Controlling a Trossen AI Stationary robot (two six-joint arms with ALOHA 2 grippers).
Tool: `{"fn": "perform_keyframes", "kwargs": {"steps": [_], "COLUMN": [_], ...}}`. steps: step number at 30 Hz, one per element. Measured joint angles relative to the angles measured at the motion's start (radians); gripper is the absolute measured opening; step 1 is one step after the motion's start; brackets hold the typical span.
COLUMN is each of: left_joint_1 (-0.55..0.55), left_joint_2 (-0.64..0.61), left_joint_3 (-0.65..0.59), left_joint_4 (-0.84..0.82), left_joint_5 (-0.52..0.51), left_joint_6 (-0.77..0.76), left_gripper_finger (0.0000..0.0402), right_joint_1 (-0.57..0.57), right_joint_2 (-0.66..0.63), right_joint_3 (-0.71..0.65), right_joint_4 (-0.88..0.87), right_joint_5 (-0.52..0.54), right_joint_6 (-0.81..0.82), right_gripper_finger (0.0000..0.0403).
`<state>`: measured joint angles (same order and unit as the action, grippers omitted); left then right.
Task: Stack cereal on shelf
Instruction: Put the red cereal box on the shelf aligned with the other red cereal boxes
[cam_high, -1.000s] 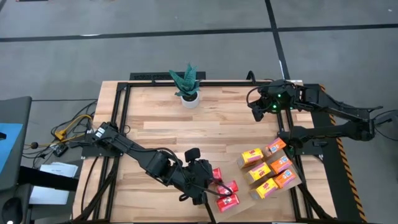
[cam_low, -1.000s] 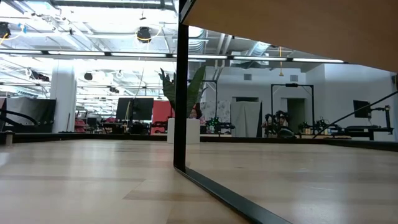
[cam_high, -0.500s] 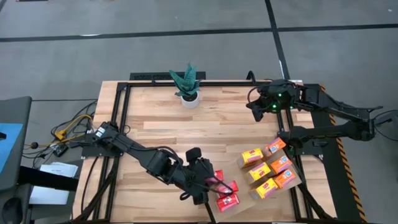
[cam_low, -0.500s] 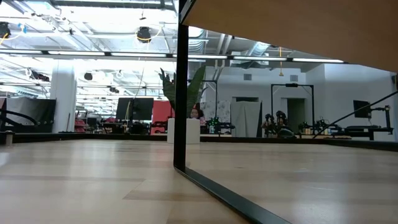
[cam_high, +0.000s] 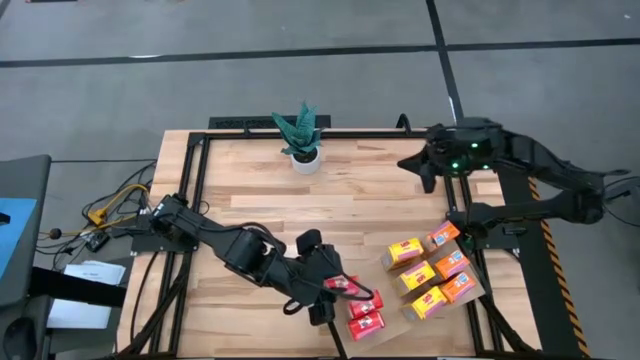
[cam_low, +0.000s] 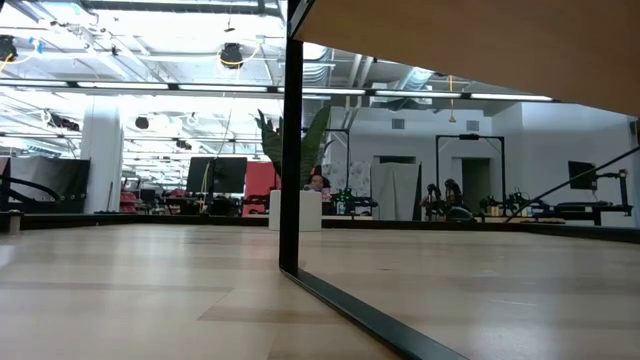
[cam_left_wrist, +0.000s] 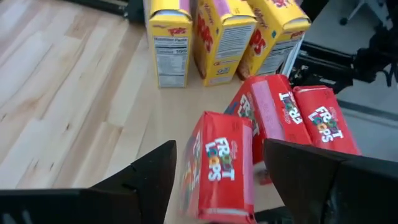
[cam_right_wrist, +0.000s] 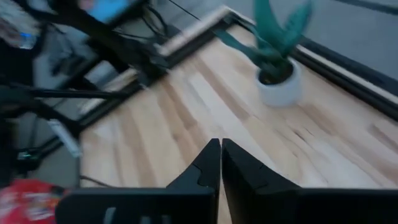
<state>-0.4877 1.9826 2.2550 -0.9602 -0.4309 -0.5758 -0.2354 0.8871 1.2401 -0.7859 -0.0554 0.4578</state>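
Evidently a red box (cam_left_wrist: 217, 168) has just been set down at the table's near edge: the left gripper (cam_left_wrist: 217, 186) is spread wide around it, no longer clamped. Pulling back is called for next. The right gripper (cam_right_wrist: 221, 163), shut and empty, is on the move far off.

open tabletop (cam_high: 330, 205) lies between the potted plant (cam_high: 300, 137) and clustered cereal boxes (cam_high: 430, 270).
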Motion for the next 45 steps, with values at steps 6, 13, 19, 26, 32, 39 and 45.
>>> {"fn": "perform_keyframes", "kwargs": {"steps": [6,13,19,26,32,39,45], "left_joint_1": [-0.061,-0.204,-0.261,-0.236,-0.249,-0.266,-0.258], "left_joint_2": [0.0,-0.022,0.05,0.15,0.164,0.164,0.164], "left_joint_3": [0.101,0.065,0.064,0.063,0.063,0.063,0.063], "left_joint_4": [-0.177,-0.348,-0.389,-0.384,-0.354,-0.292,-0.253], "left_joint_5": [-0.072,-0.328,-0.5,-0.47,-0.498,-0.524,-0.519], "left_joint_6": [-0.107,-0.354,-0.469,-0.469,-0.481,-0.454,-0.411], "left_gripper_finger": [0.0208,0.0103,0.001,0.0002,0.0,0.0,0.0], "right_joint_1": [0.19,0.491,0.727,0.88,0.949,0.974,0.986], "right_joint_2": [0.002,0.022,0.085,0.239,0.382,0.522,0.59], "right_joint_3": [0.042,0.042,0.043,0.045,0.124,0.298,0.413], "right_joint_4": [-0.027,-0.13,-0.136,-0.117,-0.144,-0.3,-0.45], "right_joint_5": [0.027,0.235,0.492,0.554,0.562,0.568,0.617], "right_joint_6": [0.055,0.178,0.296,0.391,0.408,0.407,0.406], "right_gripper_finger": [0.0012,0.0006,0.0007,0.0007,0.0005,0.0006,0.001]}}
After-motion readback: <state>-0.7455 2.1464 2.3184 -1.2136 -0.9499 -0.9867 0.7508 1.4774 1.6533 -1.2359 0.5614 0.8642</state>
